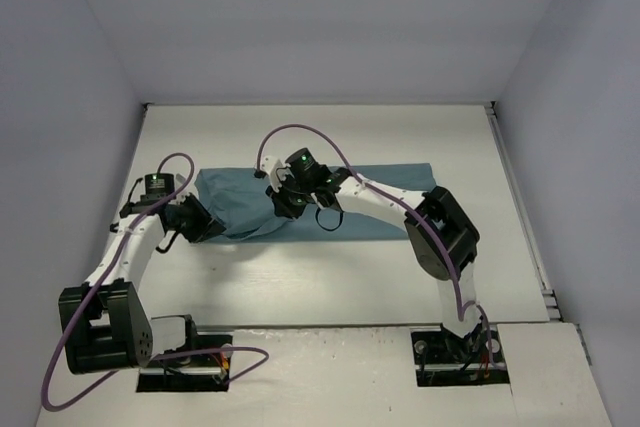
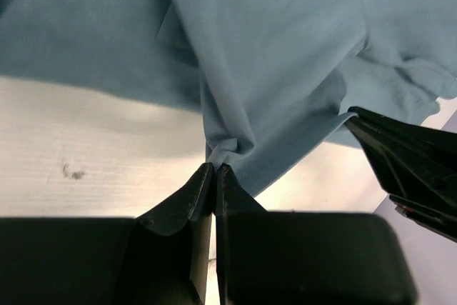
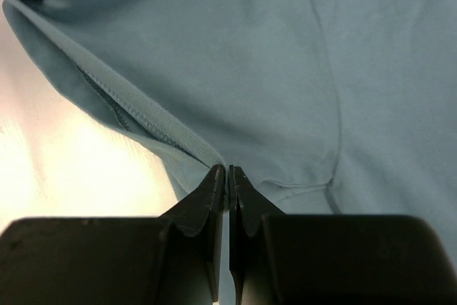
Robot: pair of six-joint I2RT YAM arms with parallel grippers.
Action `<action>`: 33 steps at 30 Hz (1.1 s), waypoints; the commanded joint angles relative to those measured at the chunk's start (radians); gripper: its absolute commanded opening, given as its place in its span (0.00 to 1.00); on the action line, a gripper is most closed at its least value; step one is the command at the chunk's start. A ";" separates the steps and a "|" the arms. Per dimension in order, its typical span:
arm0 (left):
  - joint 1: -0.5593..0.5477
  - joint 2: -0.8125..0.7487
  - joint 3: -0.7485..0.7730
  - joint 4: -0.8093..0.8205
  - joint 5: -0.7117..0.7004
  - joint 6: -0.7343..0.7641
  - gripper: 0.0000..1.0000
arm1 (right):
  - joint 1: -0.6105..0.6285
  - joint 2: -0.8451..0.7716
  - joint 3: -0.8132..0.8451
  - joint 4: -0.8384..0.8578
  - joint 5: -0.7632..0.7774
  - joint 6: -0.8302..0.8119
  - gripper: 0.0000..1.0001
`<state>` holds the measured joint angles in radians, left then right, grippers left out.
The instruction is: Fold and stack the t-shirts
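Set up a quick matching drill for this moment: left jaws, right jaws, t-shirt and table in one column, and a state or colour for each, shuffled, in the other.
Column A
1. left jaws
2. right jaws
3. t-shirt
4. table

Column B
a. white
b. teal, spread across the table
c. shut on a stitched hem
d. shut on a bunched pucker of cloth at the shirt's left end

Pairs: 1-d, 2-c, 3-b, 4-a
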<state>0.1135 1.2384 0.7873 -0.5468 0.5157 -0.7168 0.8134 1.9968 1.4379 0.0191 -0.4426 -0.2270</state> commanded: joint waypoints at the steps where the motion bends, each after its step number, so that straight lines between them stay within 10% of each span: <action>1: 0.009 0.082 0.136 0.052 -0.032 -0.018 0.00 | -0.072 -0.036 0.092 0.024 -0.038 0.051 0.03; 21: 0.000 0.526 0.568 0.106 0.013 -0.022 0.00 | -0.154 0.188 0.309 0.018 -0.059 0.215 0.04; 33: -0.011 0.548 0.754 -0.040 -0.053 0.138 0.42 | -0.183 0.103 0.293 0.018 0.103 0.237 0.51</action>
<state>0.1104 1.8968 1.5032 -0.5338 0.4948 -0.6698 0.6442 2.2187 1.7203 0.0114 -0.4105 0.0064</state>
